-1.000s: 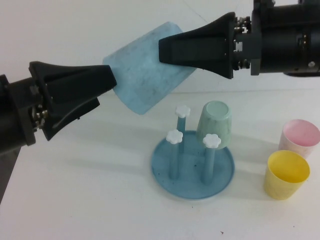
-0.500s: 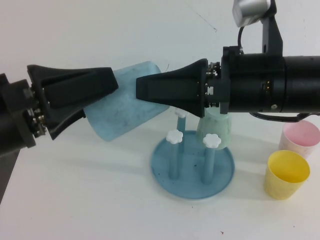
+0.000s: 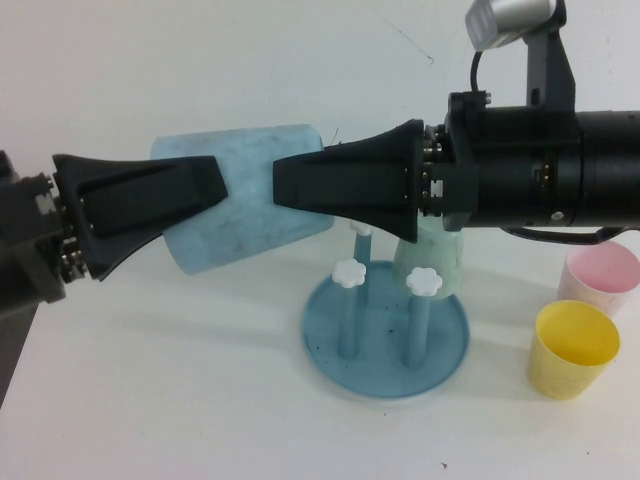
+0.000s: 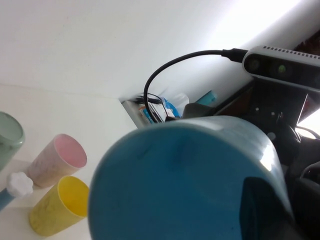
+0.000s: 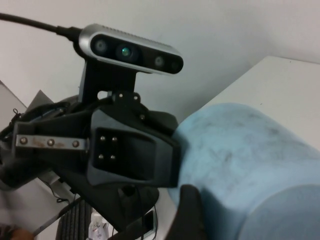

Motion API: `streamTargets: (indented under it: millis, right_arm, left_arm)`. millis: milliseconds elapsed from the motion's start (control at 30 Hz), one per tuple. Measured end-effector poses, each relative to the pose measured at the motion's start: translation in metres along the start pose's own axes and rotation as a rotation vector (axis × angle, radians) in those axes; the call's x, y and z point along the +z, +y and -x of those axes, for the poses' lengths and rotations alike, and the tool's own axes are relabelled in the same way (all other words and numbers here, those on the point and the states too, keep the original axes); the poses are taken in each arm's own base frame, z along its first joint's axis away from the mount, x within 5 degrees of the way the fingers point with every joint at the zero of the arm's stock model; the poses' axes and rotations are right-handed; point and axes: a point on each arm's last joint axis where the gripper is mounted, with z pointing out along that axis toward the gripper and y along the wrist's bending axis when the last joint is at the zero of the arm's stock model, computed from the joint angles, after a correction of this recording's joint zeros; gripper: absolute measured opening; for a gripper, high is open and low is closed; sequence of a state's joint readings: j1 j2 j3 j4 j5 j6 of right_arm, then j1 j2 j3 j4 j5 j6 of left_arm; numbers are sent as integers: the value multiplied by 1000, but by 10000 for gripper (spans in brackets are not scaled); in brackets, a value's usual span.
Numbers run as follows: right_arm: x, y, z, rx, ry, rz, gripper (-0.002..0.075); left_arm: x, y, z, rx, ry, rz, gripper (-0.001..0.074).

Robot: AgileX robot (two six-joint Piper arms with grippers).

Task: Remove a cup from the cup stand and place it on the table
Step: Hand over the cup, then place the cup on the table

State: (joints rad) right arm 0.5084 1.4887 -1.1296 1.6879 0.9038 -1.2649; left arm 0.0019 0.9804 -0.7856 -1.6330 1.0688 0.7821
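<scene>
while held sideways above the table (image 3: 150, 400), the cup (image 3: 245, 195), pinched by left gripper (image 3: 215, 185) and right gripper (image 3: 280, 185).

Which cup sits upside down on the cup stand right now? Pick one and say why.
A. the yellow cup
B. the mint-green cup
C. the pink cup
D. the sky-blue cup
B: the mint-green cup stands inverted on the cup stand, while the sky-blue cup is held in the air between the left gripper and the right gripper, and the pink cup and yellow cup stand on the table.
</scene>
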Motion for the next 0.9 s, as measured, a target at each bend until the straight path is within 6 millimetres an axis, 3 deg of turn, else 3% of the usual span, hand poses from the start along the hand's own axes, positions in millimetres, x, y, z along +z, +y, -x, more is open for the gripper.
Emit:
streamTargets:
  millis: [133,333,533,667,800,900]
  right_arm:
    - [0,1,0,12,4,13,563]
    - [-4,-4,2,25,-4,-4,661]
    - [-25,-8,14,49,-24,45,638]
    - [-37,-8,18,33,-21,104,442]
    - [-47,-5,21,-39,-17,92,122]
    - [-54,8,18,-127,62,68,36]
  left_arm:
    - [0,-1,0,-2,4,-9,81]
    - [0,-1,-1,21,42,20,17]
    - [-2,-5,6,90,93,151,7]
    - [-4,-8,17,147,118,264,6]
    - [-3,-4,29,178,184,377,6]
    - [0,10,38,189,232,456,6]
